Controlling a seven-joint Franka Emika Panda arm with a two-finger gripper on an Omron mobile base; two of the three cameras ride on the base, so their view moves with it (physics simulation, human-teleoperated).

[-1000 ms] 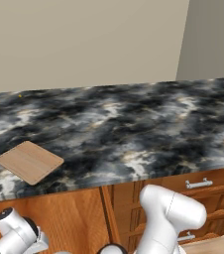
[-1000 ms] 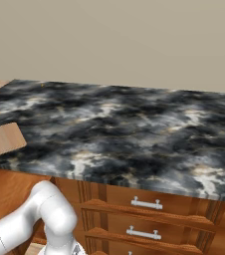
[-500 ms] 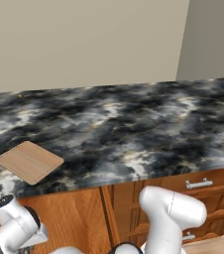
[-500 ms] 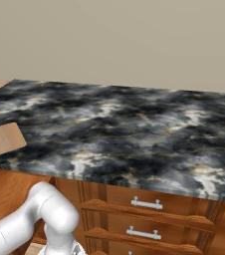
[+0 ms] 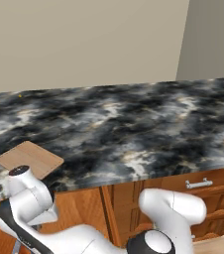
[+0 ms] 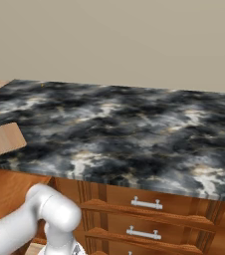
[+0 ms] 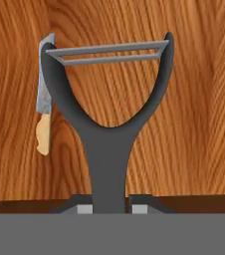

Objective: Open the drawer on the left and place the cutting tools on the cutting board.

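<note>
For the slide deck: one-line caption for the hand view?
Jaws shut on dark-grey Y-headed metal peeler; small wooden-handled knife lies behind on reddish-brown wood.

The peeler (image 7: 107, 144) hides part of the knife (image 7: 45, 107) lying beyond the end effector (image 7: 109, 208). The peeler's handle end is cut off at the end effector. The cutting board (image 6: 2, 139) runs past the right base view's edge.

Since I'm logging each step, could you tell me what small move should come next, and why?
Probably lift straight up: the claw is shut on the peeler handle, the knife lies beside it on the drawer floor, and the cutting board sits bare on the counter.
</note>
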